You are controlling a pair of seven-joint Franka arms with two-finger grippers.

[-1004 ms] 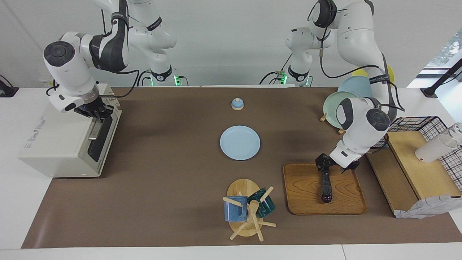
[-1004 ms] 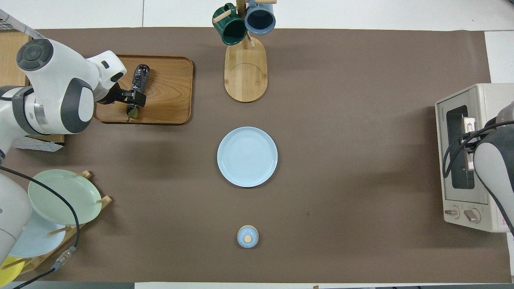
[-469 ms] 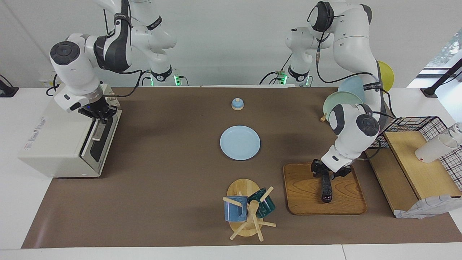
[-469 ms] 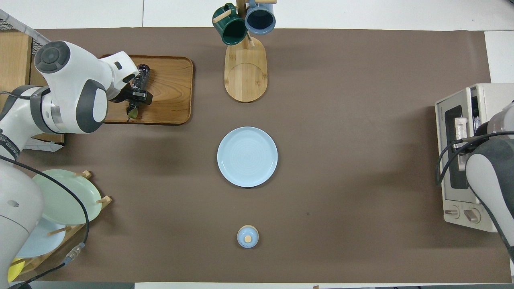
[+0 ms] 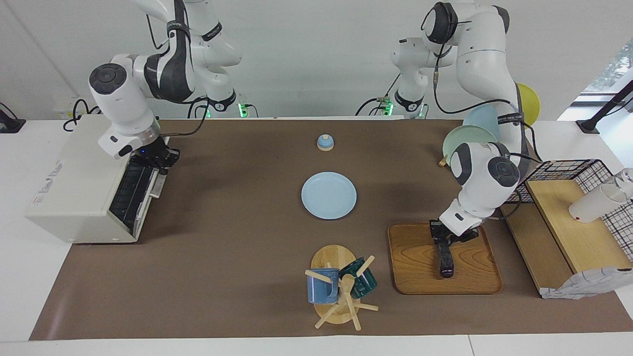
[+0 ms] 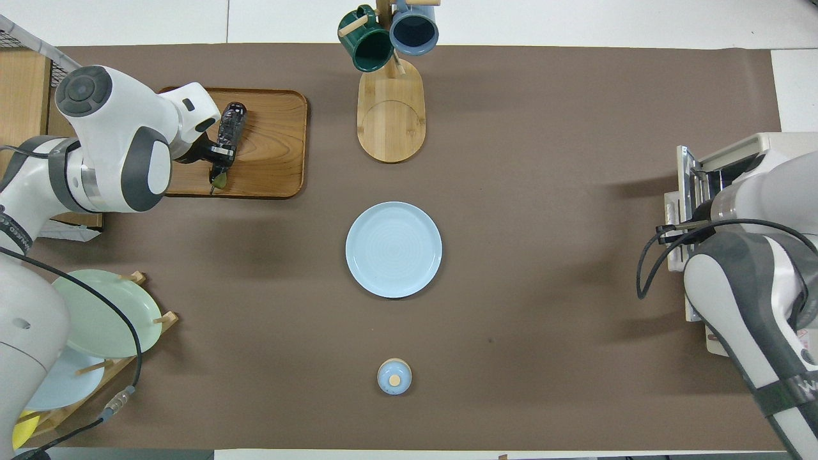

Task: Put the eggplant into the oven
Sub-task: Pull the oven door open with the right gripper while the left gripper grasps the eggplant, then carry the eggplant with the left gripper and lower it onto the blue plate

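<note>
While both arms work at their own ends of the table:
Table: brown mat [image 5: 237, 257], white wall.
Tray [image 5: 415, 267]: holds the eggplant [image 5: 446, 257]; left gripper [image 5: 441, 238] clamped on its stem end.
Oven [image 5: 74, 188]: door tilted open, rack visible only from across; right gripper [image 5: 159, 159] closed on the handle.

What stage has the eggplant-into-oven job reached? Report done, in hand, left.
Done: the door of the boxy off-white toaster oven is partly pulled open, wire rack showing.
In hand: the right gripper is shut on the door's handle; the left gripper is shut on the slim dark purple eggplant, which lies on the wooden tray.
Left: open the door fully, lift the eggplant, carry it over, place it inside.
</note>
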